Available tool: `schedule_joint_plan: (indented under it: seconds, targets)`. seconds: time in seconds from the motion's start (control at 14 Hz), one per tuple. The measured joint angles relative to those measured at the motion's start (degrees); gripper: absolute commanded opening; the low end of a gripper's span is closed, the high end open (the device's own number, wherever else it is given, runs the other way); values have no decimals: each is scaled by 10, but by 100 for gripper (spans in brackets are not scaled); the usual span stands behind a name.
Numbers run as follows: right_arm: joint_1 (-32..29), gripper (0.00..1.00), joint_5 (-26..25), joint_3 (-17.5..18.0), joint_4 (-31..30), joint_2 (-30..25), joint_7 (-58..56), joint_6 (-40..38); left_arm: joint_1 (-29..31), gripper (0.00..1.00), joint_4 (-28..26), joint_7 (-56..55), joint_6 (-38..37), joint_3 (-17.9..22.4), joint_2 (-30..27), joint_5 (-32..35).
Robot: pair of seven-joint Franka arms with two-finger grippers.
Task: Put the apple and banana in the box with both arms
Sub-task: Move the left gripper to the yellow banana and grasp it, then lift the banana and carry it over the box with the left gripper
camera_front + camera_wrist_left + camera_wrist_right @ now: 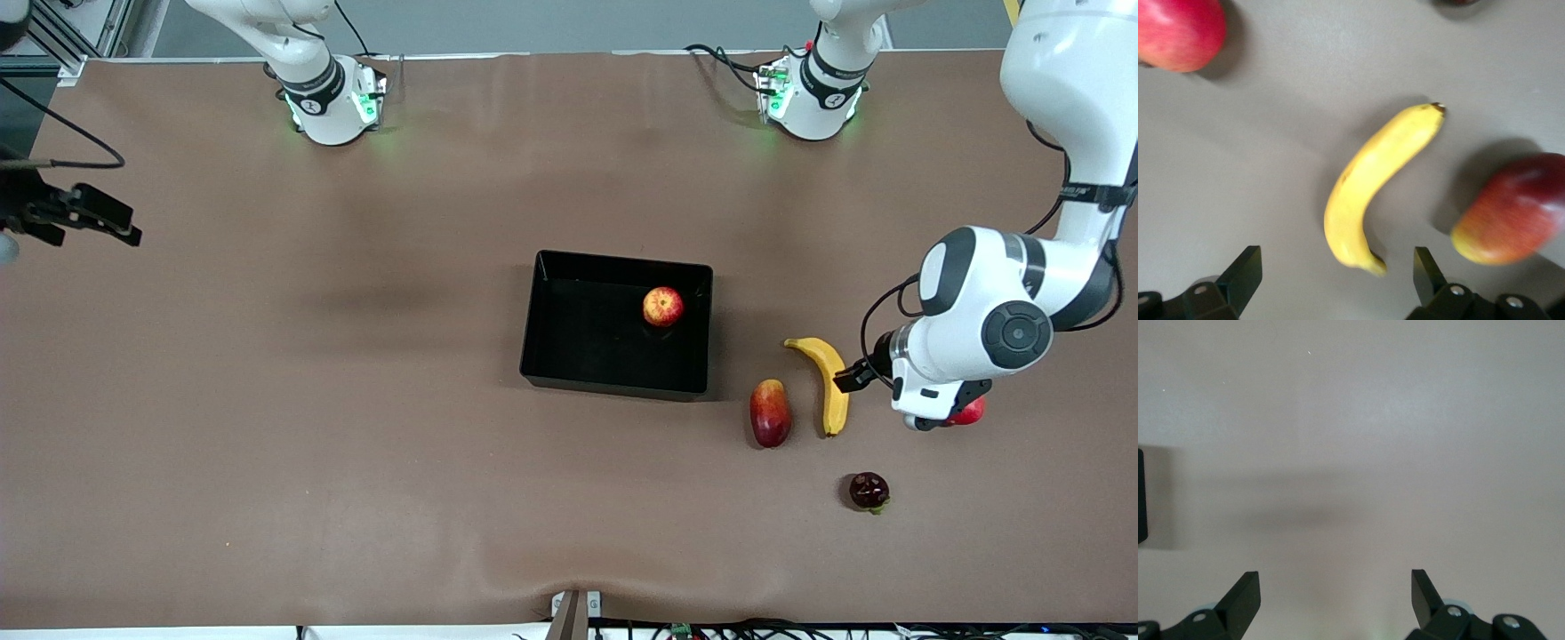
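The small red-and-yellow apple point(662, 307) is seen in the glossy black plastic box point(551, 356); the long yellow banana point(829, 380) is framed beneath the left gripper point(1338, 277), jaws spread; the right gripper point(1336, 600), jaws likewise spread, is held over bare bench point(267, 400).

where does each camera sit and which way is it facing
Front view: high across the table, facing both arms' bases; shows the apple in the box and the banana.
Left wrist view: on the left wrist, looking down at the banana and mango past its open left gripper.
Right wrist view: looks down at bare table past the open right gripper.
Front and left wrist views share the banana and mango.
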Motion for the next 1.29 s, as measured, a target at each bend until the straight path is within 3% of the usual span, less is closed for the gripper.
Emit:
schedule_joint_plan:
  seconds: [0.36,0.43,0.5,0.64,1.07,1.29]
  targets:
    - [11,100,1,-9,26,-1,39,-40,24,89,-57,1,102,0,41,35]
    - [12,100,1,-9,29,-1,42,-45,25,71,-59,1,113,0,48,36]
    - [12,100,2,-9,30,-1,44,-48,25,43,-59,1,121,0,56,36]
    - [12,100,2,-9,33,-1,45,-56,25,1,-60,1,128,-1,67,37]
    - [19,100,2,-8,43,-1,36,-65,25,0,-59,-1,122,-15,54,37]
    - [21,100,2,-9,46,-1,35,-66,25,0,-57,-6,49,-54,0,37]
